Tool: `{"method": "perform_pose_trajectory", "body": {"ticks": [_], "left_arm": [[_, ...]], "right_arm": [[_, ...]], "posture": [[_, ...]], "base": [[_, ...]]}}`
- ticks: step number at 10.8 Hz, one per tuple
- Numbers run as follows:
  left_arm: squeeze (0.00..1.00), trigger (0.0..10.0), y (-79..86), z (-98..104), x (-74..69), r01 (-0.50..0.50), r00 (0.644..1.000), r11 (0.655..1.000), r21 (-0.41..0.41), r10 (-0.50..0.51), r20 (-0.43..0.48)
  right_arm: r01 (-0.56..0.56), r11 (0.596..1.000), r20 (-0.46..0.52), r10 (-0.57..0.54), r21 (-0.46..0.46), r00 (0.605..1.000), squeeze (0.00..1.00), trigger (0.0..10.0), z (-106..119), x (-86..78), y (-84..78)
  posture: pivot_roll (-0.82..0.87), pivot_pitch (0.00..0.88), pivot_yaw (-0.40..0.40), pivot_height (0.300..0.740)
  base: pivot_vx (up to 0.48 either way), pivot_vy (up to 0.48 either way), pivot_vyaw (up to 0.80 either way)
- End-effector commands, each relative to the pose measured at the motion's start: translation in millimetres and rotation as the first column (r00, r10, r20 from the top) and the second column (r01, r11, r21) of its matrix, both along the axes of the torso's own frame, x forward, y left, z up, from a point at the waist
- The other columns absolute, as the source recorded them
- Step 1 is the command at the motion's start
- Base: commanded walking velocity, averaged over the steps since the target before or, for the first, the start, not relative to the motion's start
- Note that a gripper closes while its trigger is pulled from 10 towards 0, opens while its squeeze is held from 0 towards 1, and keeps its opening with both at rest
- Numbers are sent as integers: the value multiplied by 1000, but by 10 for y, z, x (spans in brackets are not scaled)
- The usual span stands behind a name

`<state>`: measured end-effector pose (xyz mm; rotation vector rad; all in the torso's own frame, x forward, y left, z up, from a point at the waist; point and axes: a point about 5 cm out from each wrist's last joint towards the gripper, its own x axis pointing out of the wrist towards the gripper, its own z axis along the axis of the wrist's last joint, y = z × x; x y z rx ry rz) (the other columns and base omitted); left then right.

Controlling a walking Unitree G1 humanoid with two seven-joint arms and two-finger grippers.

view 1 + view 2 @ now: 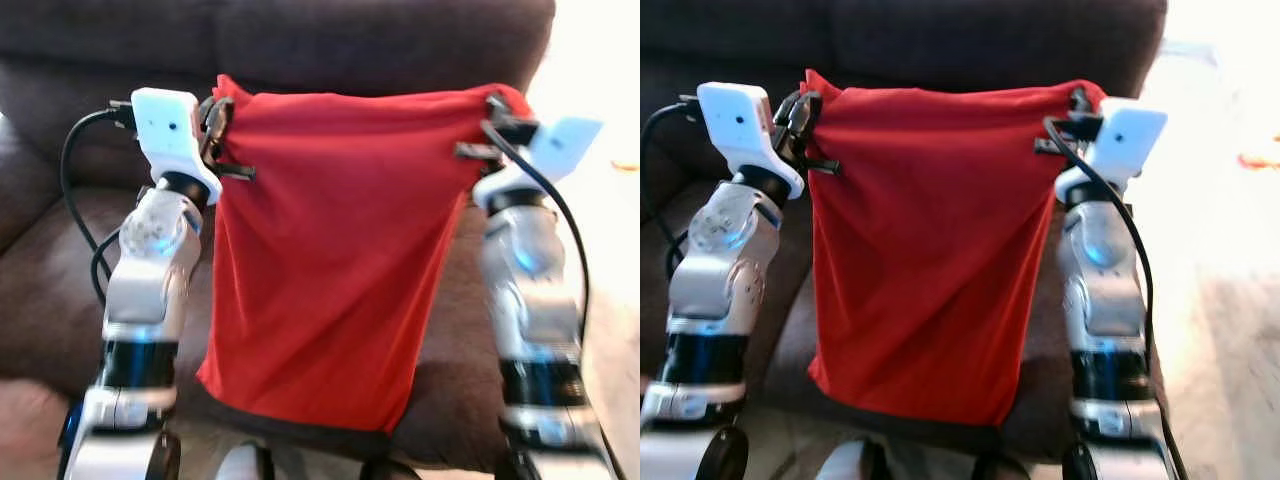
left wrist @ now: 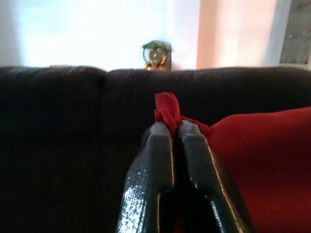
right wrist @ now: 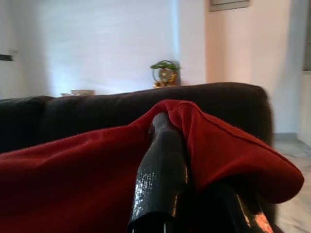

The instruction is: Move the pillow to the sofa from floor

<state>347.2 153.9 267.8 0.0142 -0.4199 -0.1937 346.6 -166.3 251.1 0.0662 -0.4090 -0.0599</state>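
Note:
A red pillow (image 1: 330, 260) hangs flat between my two raised arms, in front of a dark brown sofa (image 1: 380, 40). My left gripper (image 1: 215, 110) is shut on the pillow's top left corner; its pads (image 2: 160, 145) pinch a fold of red cloth (image 2: 166, 108). At the top right corner my right gripper (image 1: 495, 118) is shut on the pillow too, with red fabric (image 3: 223, 145) draped over its finger (image 3: 163, 165). The pillow's lower edge hangs just above the front of the sofa seat (image 1: 60, 300).
The sofa's backrest (image 2: 73, 121) stands straight ahead, its seat cushions below the pillow. Bright floor (image 1: 1230, 330) lies to the right of the sofa. A small ornament (image 3: 165, 74) sits on a ledge behind the sofa, against a pale wall.

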Motion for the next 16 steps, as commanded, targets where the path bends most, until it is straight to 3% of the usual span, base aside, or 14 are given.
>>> {"method": "perform_pose_trajectory", "body": {"ticks": [1, 3, 4, 5, 7, 10, 14, 15, 16], "left_arm": [[0, 10000, 11, 101, 70, 19, 999, 1000, -8, -19, 26], [0, 10000, -45, -89, 362, 60, 988, 998, 37, -54, -146], [0, 10000, -53, -106, 443, 57, 985, 998, 33, -51, -162], [0, 10000, -100, -192, 562, 73, 969, 997, 34, -63, -240], [0, 10000, -139, -121, 679, 61, 966, 997, 36, -50, -255], [0, 10000, -270, 50, 773, 73, 961, 994, 85, -47, -273], [0, 10000, -315, -88, 773, 80, 953, 989, 120, -41, -300], [200, 10000, -306, -120, 768, 82, 952, 989, 121, -41, -304], [1000, 10000, -275, -158, 767, 74, 950, 991, 112, -35, -311]], "right_arm": [[1, 1000, 50, -1, -1, 999, 0, 10000, 131, 54, 3], [-36, 999, -67, 38, 23, 997, 0, 10000, 34, 354, 78], [-27, 999, -107, 31, 36, 994, 0, 10000, 1, 440, 53], [1, 999, -144, 7, 53, 989, 0, 10000, -31, 504, -12], [49, 997, -139, -40, 62, 990, 0, 10000, 0, 541, -147], [102, 991, -136, -91, 80, 987, 0, 10000, 55, 603, -287], [98, 993, -194, -83, 70, 978, 0, 10000, -137, 613, -255], [95, 993, -203, -80, 67, 976, 0, 10000, -175, 611, -242], [91, 994, -220, -75, 65, 973, 0, 10000, -241, 610, -225]], "posture": [[81, 72, -36, 693], [90, 85, -47, 693], [90, 93, -52, 693], [91, 102, -54, 693], [77, 115, -55, 693], [68, 124, -42, 693], [70, 143, -37, 693], [72, 146, -36, 693], [75, 147, -36, 693]], "base": [[0, 0, 0], [0, 0, 0], [0, 0, 0], [0, 0, 0], [0, 0, 0], [0, 0, 0], [0, 0, 0], [0, 0, 0], [0, 0, 0]]}}
